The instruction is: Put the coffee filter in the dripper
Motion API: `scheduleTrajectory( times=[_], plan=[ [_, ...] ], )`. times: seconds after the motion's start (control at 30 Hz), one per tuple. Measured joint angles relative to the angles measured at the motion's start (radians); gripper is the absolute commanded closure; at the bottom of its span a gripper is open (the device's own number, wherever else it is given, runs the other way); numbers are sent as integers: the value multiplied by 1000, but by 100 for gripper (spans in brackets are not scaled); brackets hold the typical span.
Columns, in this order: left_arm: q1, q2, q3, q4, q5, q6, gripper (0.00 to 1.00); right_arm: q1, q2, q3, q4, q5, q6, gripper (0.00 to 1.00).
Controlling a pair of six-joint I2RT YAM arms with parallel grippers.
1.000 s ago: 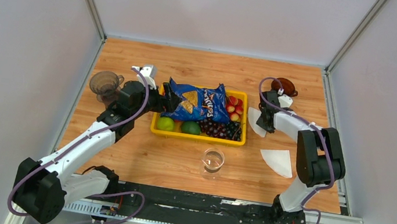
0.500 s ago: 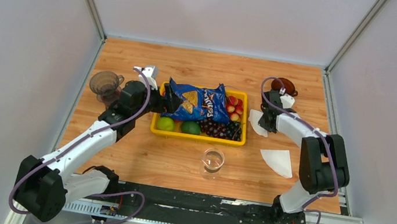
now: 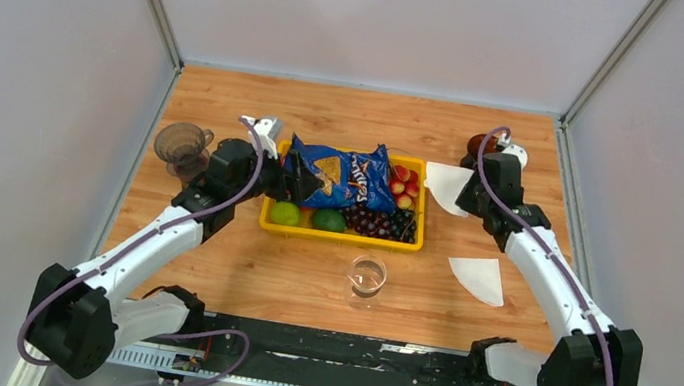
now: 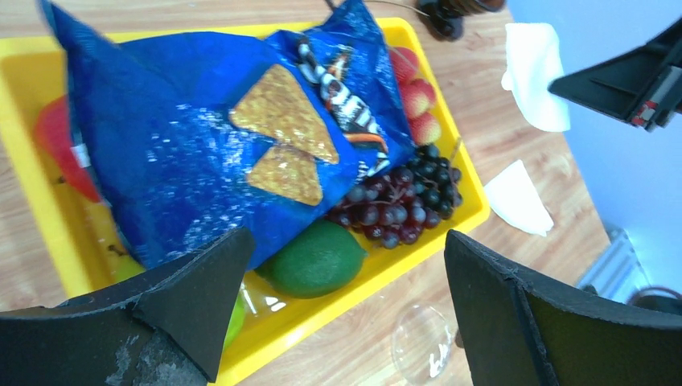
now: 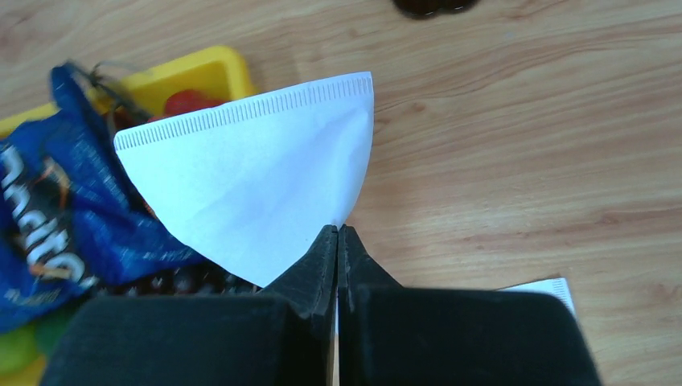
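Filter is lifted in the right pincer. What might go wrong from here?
The right pincer pinches the filter only at its edge, so it might slip or swing. It is folded flat and may not open to seat. It hangs beside the tray and might snag its rim.

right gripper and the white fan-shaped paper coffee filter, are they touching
Touching. The right wrist view shows the right gripper shut on the pointed corner of the white fan-shaped paper coffee filter, with no gap between them.
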Motion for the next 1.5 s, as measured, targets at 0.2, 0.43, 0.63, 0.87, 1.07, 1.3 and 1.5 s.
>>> scheduleTrajectory(
  times=[0.2, 0.43, 0.63, 0.87, 1.07, 1.3, 1.5],
  plan=[
    [0, 50, 0, 70, 166, -6, 0, 0, -99, -2, -11, -306, -162, 100],
    [-55, 134, 0, 175, 312, -55, 0, 5, -137, -37, 31, -555, -121, 100],
    [-144, 151, 10, 208, 313, -75, 0, 18, -140, -41, 62, -719, -24, 100],
    [-202, 163, 29, 262, 265, -120, 0, 43, -164, -53, 74, -779, 46, 100],
    [-247, 170, 38, 294, 175, -147, 0, 51, -164, -55, 82, -780, 77, 100],
    [-257, 178, 44, 310, 81, -169, 0, 55, -164, -63, 97, -774, 99, 100],
    [-270, 183, 44, 319, 44, -188, 0, 56, -164, -67, 100, -758, 107, 100]
  ],
)
